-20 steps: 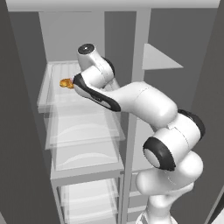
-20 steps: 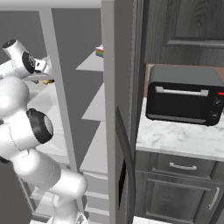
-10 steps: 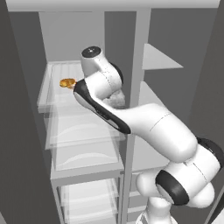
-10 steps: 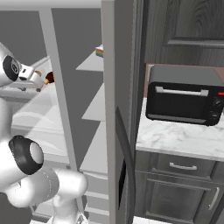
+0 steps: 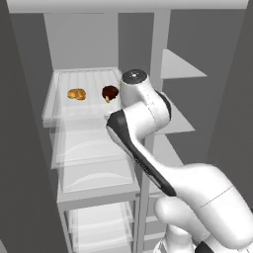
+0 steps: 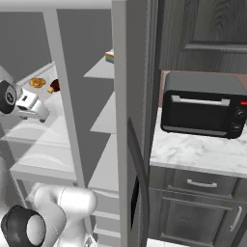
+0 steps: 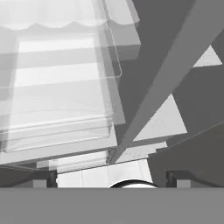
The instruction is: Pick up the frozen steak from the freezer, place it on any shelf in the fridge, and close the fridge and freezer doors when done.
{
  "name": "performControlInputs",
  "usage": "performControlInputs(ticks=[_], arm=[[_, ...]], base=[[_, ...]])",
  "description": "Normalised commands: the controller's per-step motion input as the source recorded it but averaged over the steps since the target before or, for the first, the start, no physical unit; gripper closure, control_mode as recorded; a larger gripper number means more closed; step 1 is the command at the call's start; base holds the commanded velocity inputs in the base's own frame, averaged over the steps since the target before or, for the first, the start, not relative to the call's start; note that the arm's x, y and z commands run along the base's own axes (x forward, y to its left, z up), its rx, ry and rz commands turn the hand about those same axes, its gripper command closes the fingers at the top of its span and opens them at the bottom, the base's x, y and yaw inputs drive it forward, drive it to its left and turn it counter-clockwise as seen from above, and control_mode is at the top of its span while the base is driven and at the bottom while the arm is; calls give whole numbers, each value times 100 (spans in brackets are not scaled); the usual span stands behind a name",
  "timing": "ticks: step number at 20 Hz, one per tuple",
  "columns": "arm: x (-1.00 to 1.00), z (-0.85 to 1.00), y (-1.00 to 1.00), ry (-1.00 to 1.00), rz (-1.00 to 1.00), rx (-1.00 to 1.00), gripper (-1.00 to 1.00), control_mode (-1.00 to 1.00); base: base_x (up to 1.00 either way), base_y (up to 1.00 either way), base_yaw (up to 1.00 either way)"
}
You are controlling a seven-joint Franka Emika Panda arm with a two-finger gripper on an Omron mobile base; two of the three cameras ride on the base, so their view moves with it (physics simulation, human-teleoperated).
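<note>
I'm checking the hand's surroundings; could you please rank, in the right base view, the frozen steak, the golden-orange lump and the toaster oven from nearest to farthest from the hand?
1. Frozen steak, on the shelf, just beyond the hand.
2. Golden-orange lump, on the same shelf, beside the steak.
3. Toaster oven, on the counter, far to the right past the door.

Black toaster oven [image 6: 201,112] on marble counter [image 6: 202,153], seemingly dark cabinets [image 6: 207,212].

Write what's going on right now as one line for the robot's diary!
frozen steak: lying on top fridge shelf beside orange lump | fingers: open, empty | doors: open
</note>
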Motion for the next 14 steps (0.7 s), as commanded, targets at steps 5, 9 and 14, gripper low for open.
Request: performControlInputs(ticks=[5, 9, 14], arm=[[-87, -3, -100, -1, -5, 11, -100, -100], [-23, -1, -100, 11, -5, 7, -100, -100], [0, 0, -57, 13, 0, 1, -100, -100]], base=[[0, 0, 0], [0, 0, 0], [0, 0, 0]])
